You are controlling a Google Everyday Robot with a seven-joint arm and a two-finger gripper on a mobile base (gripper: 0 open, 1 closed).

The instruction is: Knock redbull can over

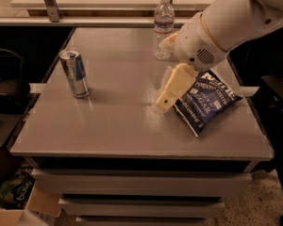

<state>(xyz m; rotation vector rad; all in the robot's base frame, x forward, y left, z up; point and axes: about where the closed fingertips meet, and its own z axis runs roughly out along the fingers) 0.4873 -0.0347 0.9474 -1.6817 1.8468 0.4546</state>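
The redbull can [74,73] is slim, blue and silver with a silver top. It stands upright on the left part of the grey table [118,121]. My gripper [171,86] is cream coloured. It hangs on the white arm [226,22] over the middle right of the table, well to the right of the can and apart from it. It sits at the left edge of the chip bag.
A clear plastic water bottle [163,27] stands upright at the back of the table, just behind the arm. A dark blue chip bag [206,102] lies flat on the right side. A cardboard box [19,211] is on the floor at lower left.
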